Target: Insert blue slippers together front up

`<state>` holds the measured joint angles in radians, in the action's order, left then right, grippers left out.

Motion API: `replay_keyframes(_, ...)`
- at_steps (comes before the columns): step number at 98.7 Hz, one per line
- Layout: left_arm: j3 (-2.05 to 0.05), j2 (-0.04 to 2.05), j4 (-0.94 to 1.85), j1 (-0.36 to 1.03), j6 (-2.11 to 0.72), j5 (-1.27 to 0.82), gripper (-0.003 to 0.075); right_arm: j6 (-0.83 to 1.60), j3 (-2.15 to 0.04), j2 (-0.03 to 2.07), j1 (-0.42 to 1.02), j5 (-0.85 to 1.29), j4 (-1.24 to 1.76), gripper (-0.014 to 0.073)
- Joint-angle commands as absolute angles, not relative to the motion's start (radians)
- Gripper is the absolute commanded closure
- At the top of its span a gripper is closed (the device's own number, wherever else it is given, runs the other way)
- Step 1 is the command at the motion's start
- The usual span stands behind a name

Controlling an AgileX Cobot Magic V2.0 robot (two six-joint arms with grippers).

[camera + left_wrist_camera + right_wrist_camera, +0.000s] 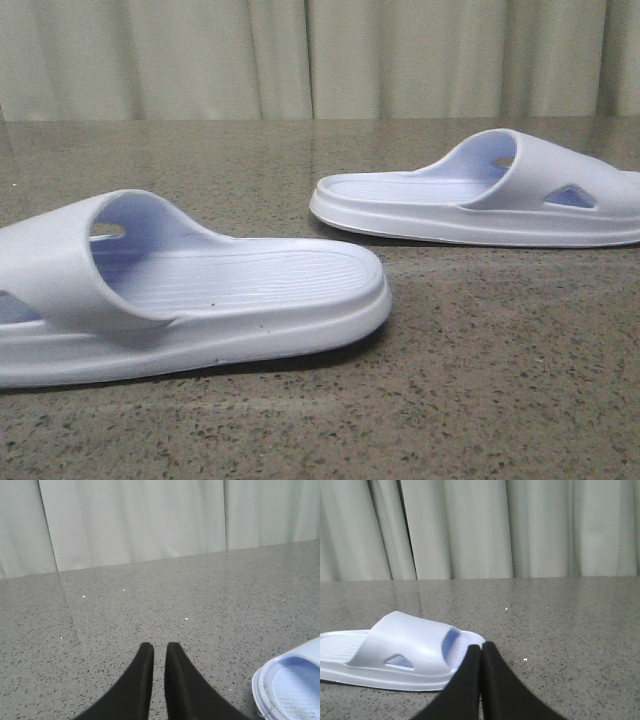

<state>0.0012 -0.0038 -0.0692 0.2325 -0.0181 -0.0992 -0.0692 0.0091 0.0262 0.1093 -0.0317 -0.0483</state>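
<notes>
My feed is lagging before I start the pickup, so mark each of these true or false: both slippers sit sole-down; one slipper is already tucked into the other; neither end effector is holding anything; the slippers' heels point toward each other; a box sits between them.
1. Both slippers sit sole-down on the table. True: the near slipper and the far slipper are both upright.
2. One slipper is tucked into the other. False: they lie apart, bare table between.
3. Neither end effector holds anything. True: left end effector and right end effector are shut on nothing.
4. Heels point toward each other. True.
5. A box sits between them. False: none is visible.
</notes>
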Motion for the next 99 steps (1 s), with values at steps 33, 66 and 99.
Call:
replay_keyframes(33,0.011,-0.035,-0.06,0.24,-0.008,-0.021,0.0704,-0.066,0.032,0.036,0.105,-0.115,-0.058,0.0701)
replay_keyframes(66,0.011,-0.035,-0.06,0.24,-0.008,-0.021,0.0704,-0.066,0.032,0.036,0.105,-0.115,-0.058,0.0701)
replay_keyframes(99,0.011,-0.035,-0.06,0.24,-0.008,-0.019,0.0704,-0.066,0.03,0.036,0.105,-0.155,-0.058,0.0701)
